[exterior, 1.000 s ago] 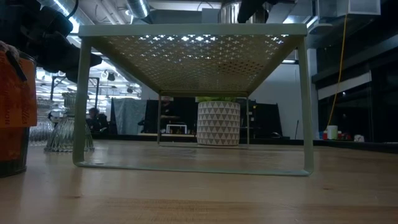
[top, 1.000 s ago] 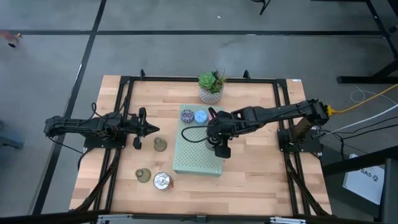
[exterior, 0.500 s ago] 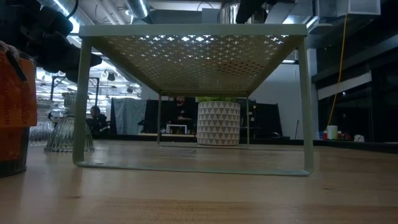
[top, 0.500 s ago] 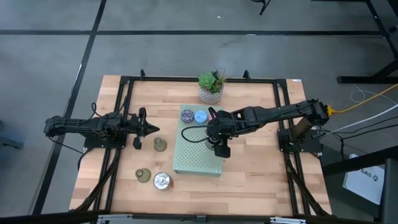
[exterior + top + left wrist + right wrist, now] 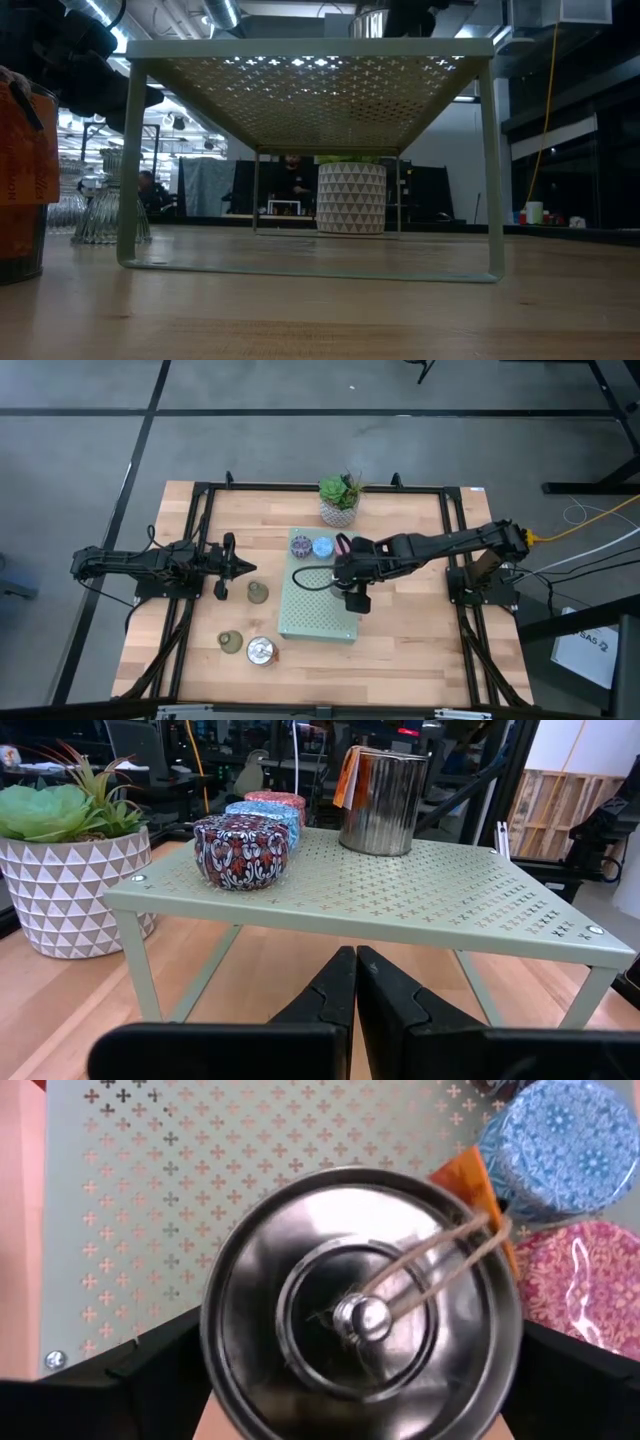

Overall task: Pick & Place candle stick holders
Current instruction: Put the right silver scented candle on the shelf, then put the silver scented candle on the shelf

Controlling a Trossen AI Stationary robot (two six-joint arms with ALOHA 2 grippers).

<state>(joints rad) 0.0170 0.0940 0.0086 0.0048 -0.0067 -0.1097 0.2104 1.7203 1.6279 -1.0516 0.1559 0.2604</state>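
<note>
Hovering over the silver holder (image 5: 362,1308), the right gripper (image 5: 347,586) is seen with fingers spread wide, flanking the can but not gripping it. The holder stands on the green rack (image 5: 318,600) near its right edge, just beside the blue (image 5: 323,547) and pink (image 5: 580,1285) ones. A straight lift is advised, so neighbours are not knocked. The left gripper (image 5: 240,568) waits clenched shut, empty, by the bench's left edge.
</note>
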